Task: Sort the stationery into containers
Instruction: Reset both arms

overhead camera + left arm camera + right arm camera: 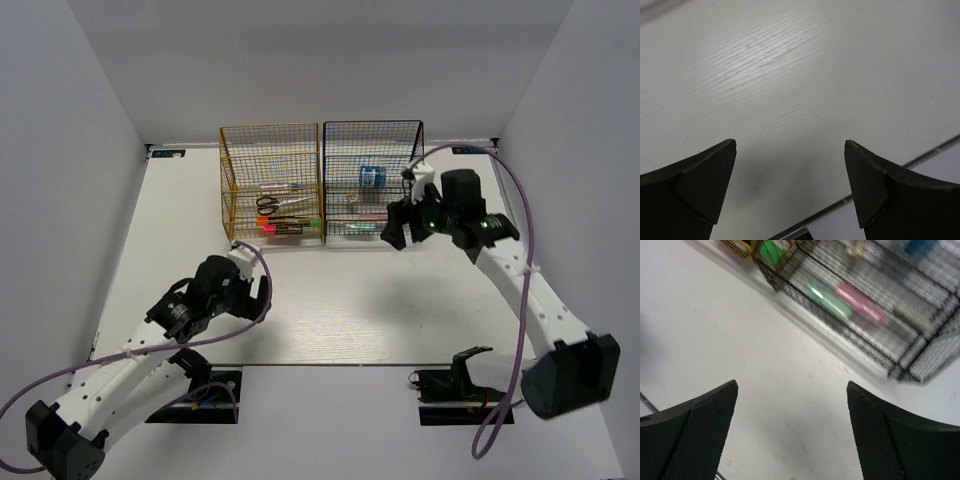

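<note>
Currently the left gripper [790, 145] and right gripper [792, 385] both stand wide open and empty; all visible stationery [829, 301] lies inside the yellow rack [270, 140] and black rack [372, 135]. With the right gripper near the black rack's front, a careless swing could snag the mesh and shift it.

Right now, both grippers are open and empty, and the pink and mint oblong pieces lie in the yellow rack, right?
Not quite. The pink piece and mint piece lie in the black wire rack, not the yellow wire rack, as the right wrist view shows. The left gripper and right gripper are indeed open and empty.
</note>
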`<state>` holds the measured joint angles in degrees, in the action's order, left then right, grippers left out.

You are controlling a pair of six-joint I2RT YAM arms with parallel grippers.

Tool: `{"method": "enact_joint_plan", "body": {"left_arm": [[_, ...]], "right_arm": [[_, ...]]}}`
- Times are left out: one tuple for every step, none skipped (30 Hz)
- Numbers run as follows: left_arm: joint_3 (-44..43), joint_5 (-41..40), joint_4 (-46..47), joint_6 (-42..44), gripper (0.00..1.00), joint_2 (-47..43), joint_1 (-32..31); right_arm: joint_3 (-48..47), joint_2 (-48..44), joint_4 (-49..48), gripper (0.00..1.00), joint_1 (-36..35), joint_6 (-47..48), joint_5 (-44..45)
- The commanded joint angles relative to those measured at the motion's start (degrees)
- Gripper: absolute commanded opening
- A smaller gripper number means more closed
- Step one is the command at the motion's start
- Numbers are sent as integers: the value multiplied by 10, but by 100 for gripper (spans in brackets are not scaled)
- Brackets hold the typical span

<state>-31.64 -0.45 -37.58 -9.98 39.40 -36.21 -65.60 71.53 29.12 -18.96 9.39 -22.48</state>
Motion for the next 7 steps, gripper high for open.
{"method": "enact_joint_plan", "body": {"left_arm": [[-46, -60, -2, -46, 100, 30, 32], [-61, -56, -3, -49, 100, 37, 46], [-74, -50, -6, -55, 100, 47, 50], [-80, -42, -12, -58, 100, 51, 54], [-86, -33, -14, -61, 100, 58, 54], [-97, -28, -12, -66, 100, 59, 55], [-99, -26, -12, -68, 100, 60, 54]], "right_arm": [[73, -98, -47, 90, 2, -90, 114], [89, -114, -44, 90, 0, -89, 134], [87, -138, -36, 90, 2, -86, 171], [80, -144, -25, 90, 2, -90, 186], [80, -151, -14, 90, 1, -90, 204], [79, -165, -6, 90, 1, -106, 244], [87, -171, -1, 90, 2, -112, 247]]}}
